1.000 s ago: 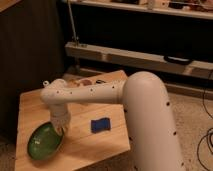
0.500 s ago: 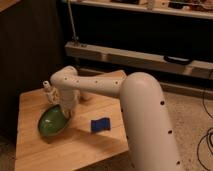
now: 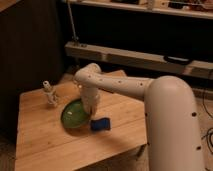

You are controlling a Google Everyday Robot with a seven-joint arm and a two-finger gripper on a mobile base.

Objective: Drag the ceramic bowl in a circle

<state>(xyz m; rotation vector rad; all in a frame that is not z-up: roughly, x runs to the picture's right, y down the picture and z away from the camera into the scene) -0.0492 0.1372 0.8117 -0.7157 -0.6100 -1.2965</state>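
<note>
Tool meets the bowl at its right rim, mostly hidden by the arm; its grip cannot be told. Blue block lies just beside it on the table.

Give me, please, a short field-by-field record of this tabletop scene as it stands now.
surface: wooden table
task object: green ceramic bowl, near the table's middle
gripper: gripper, lowered at the bowl's right edge
beside bowl: blue object, close to the bowl's right front; contact unclear
other item: small white object, upright, apart from the bowl, toward the back left
background: low shelf behind the table
</note>
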